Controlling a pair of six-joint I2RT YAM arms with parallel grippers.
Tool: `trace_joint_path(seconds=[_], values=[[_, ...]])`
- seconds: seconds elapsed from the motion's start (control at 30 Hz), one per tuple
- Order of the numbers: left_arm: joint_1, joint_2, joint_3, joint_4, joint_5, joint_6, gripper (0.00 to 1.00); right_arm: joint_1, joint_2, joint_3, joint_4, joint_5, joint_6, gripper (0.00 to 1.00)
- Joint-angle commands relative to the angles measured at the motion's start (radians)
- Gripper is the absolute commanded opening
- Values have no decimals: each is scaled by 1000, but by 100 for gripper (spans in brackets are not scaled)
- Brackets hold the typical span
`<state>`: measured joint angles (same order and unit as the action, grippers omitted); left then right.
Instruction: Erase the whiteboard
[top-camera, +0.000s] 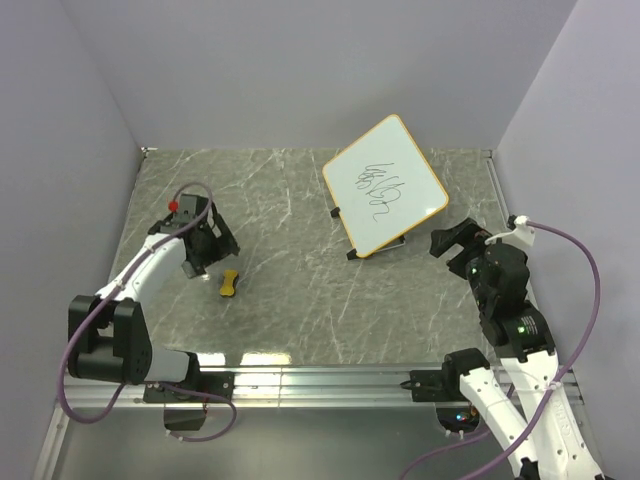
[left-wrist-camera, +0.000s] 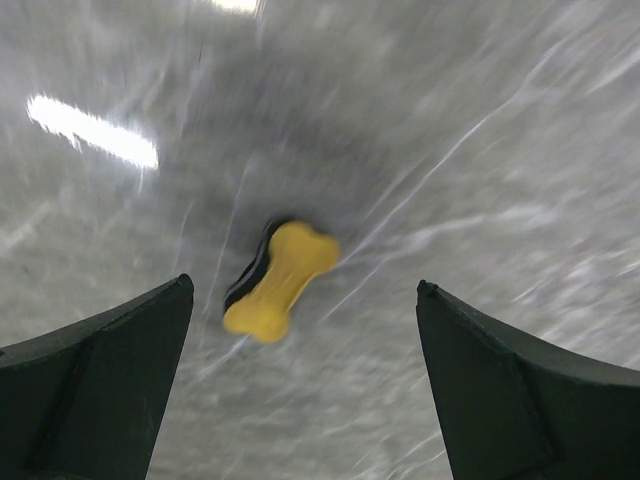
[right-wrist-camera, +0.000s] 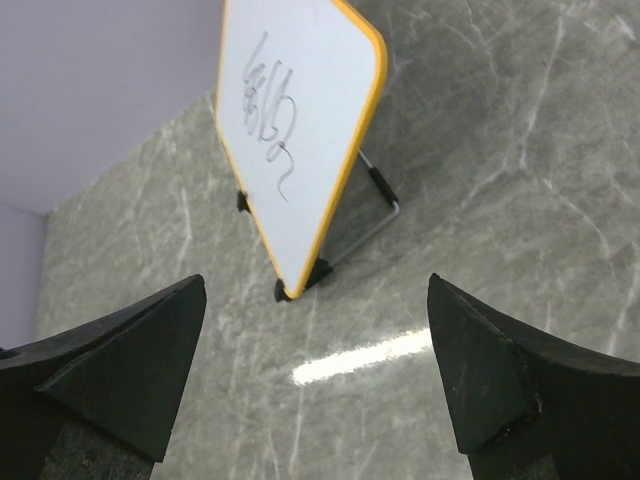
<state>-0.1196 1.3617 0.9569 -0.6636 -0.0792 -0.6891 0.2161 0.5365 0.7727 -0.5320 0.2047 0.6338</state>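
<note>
Whiteboard (top-camera: 362, 168): propped at a tilt on its black feet and wire stand (right-wrist-camera: 386, 206), far right part of the marble-patterned table (top-camera: 290, 310), turned at an angle to the table edges.
Marks: black scribble (top-camera: 386, 188) across the middle of the white face, whole and unsmeared.
Eraser (top-camera: 229, 284): small, yellow, bone-shaped, lying flat on the table at the left, well apart from the board, touched by nothing.
Left gripper (top-camera: 208, 255): spread wide, holding nothing, poised just above and beside the eraser, which sits ahead between the two fingers in the wrist view.
Right gripper (top-camera: 451, 238): also spread wide and holding nothing, near the board's right side, aimed at its lower corner, not touching.
Done so far: nothing visible; no wiping, no tool in hand.
Left to do: likely pick up the eraser, carry it across to the board, rub out the whole scribble, perhaps with the right arm steadying the frame.
</note>
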Motion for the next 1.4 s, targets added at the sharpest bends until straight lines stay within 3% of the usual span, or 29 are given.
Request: trace_joint_path(seconds=[0.0, 0.27, 0.5, 0.7, 0.97, 1.13, 1.37], values=[[-5, -50, -79, 77, 93, 31, 100, 9, 16, 56, -68, 5, -26, 98], [-34, -23, -173, 133, 87, 42, 99, 11, 17, 43, -151, 24, -37, 95], [-49, 72, -142, 131, 24, 48, 95, 11, 11, 37, -175, 48, -49, 94], [-51, 125, -141, 163, 7, 48, 85, 12, 8, 31, -180, 81, -60, 94], [-57, 165, -86, 139, 10, 59, 53, 9, 16, 14, -169, 98, -56, 94], [-75, 152, -104, 128, 22, 53, 49, 8, 69, 37, -129, 117, -74, 94], [-95, 125, -141, 127, 36, 43, 43, -9, 232, 180, -13, 0, -126, 94]])
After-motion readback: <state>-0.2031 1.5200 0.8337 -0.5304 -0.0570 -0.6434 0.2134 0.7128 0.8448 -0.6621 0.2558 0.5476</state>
